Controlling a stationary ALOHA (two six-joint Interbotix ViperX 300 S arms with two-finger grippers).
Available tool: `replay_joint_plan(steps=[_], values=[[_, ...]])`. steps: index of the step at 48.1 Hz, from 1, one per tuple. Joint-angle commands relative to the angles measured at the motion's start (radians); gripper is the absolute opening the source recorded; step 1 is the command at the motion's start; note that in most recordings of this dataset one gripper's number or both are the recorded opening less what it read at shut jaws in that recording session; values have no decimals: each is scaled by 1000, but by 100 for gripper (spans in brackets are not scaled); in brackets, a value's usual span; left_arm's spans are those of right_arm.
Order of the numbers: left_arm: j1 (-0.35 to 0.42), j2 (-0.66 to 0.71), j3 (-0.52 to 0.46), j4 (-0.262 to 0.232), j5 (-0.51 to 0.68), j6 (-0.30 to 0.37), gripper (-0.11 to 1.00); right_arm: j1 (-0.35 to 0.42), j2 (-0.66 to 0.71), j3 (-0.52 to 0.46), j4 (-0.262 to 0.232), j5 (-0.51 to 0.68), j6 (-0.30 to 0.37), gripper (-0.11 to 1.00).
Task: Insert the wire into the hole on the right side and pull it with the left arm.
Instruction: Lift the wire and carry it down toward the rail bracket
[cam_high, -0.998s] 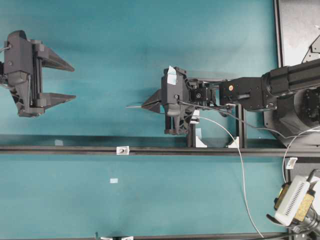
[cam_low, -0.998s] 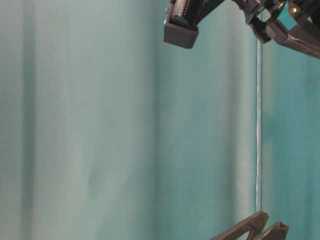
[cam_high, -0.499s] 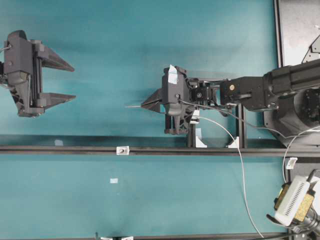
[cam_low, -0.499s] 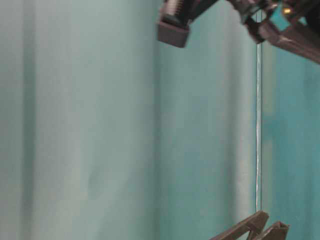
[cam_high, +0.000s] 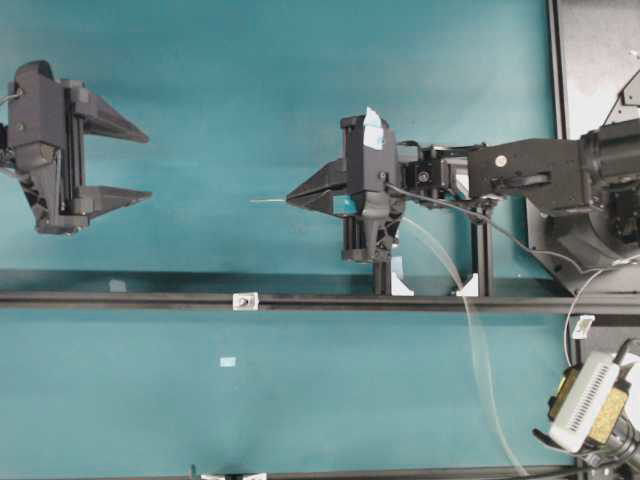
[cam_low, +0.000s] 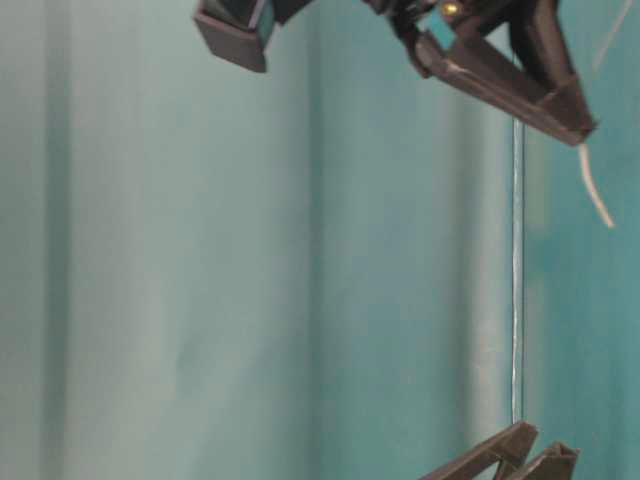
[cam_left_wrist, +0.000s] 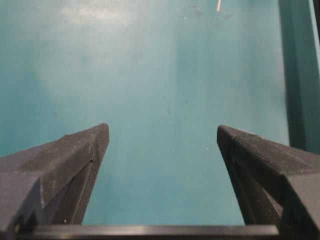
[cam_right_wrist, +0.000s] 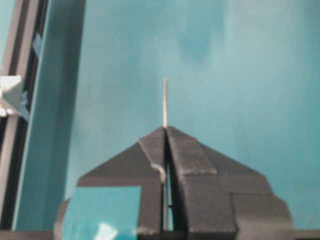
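Near the middle of the table, in the overhead view, the wire (cam_high: 268, 200) is being pinched by the right gripper (cam_high: 300, 197), its tip poking leftward; the hole (cam_high: 242, 300) is sitting on the black rail (cam_high: 120, 298) nearer the front edge. The left gripper (cam_high: 130, 164) is being kept spread and empty at the left edge. In the right wrist view, the fingers (cam_right_wrist: 150, 150) are being pressed together on the wire (cam_right_wrist: 165, 102). Insertion is judged not yet begun; the tip must next be aligned with the hole.

Teal table (cam_high: 250, 90); black pincers; wire (cam_right_wrist: 165, 102) seemingly pale.
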Motion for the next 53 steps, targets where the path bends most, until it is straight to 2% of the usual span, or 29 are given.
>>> replay_joint_plan(steps=[1, 23, 34, 42, 53], values=[[3, -9, -25, -2, -8, 0, 72, -5, -38, -18, -3, 9, -2, 1], [0, -18, -35, -2, -8, -9, 73, -6, -77, -17, -8, 37, -3, 1], [-49, -17, -26, -5, -38, -12, 73, 6, -77, 3, -6, 18, -3, 1], [-98, -6, -5, -6, -138, -21, 73, 31, -77, 26, -6, -44, -2, 1], [-164, 23, 67, -15, -383, -26, 73, 69, -77, 77, 20, -181, -2, 1]])
